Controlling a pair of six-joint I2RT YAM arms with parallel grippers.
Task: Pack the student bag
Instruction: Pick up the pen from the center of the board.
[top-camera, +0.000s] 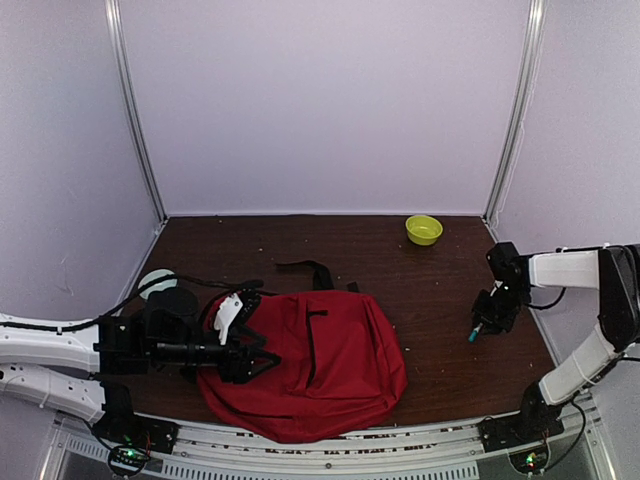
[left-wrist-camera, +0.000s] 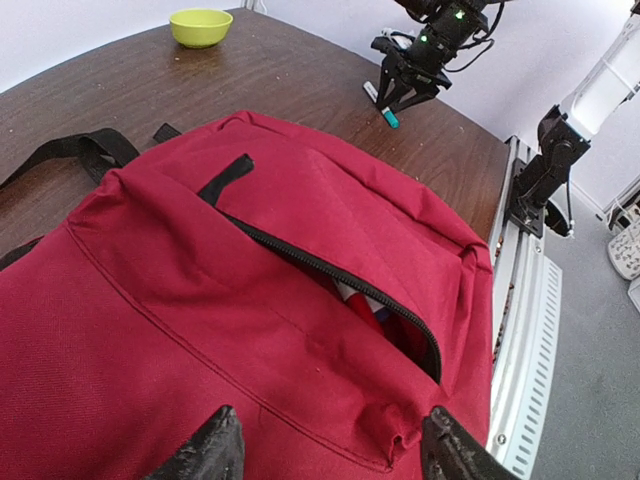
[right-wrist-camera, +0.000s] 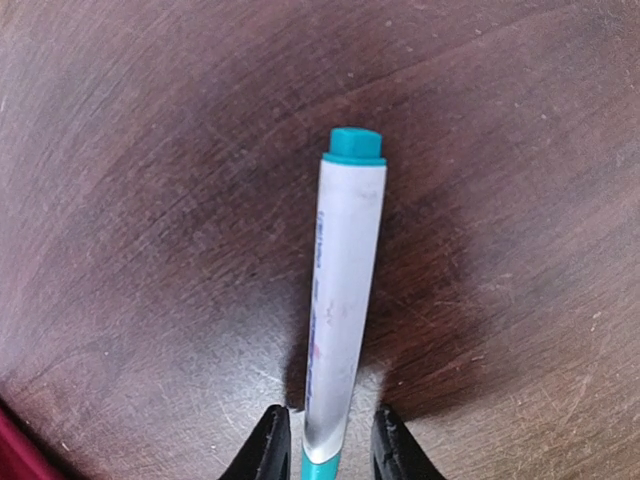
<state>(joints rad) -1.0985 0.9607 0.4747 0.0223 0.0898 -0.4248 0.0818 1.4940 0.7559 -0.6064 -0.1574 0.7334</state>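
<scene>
1. student bag (top-camera: 320, 370): a red backpack lying flat on the desk (top-camera: 430, 300), near-left part, front face up, close to the near edge. Black straps (top-camera: 312, 268) trail off its far end onto the wood.
2. Front-pocket zipper (left-wrist-camera: 330, 275): part open, with a dark gap under it. Something red and white peeks out of the gap; can't tell what it is.
3. left gripper (top-camera: 262, 352): low over the bag's left end, reaching in roughly level.
   - Jaws are spread wide with nothing clamped.
   - The wrist view shows both black tips at the bottom edge, with a stretch of red fabric between them.
   - Can't tell whether the tips touch the fabric.
4. right gripper (top-camera: 488, 318): over the right side of the desk, well apart from the bag, pointing down.
   - Jaws are partly open around a marker (right-wrist-camera: 345, 290) with a white barrel and teal cap, not gripping it.
   - The marker has a dark shadow beside it; can't tell whether the cap touches the desk.

5. Yellow-green bowl (top-camera: 423, 229): far right of the desk by the back wall, upright, well apart from the bag and both arms.
6. Pale round object (top-camera: 155, 283): far-left of the desk behind the left arm, partly hidden by cables. Can't identify it.
</scene>
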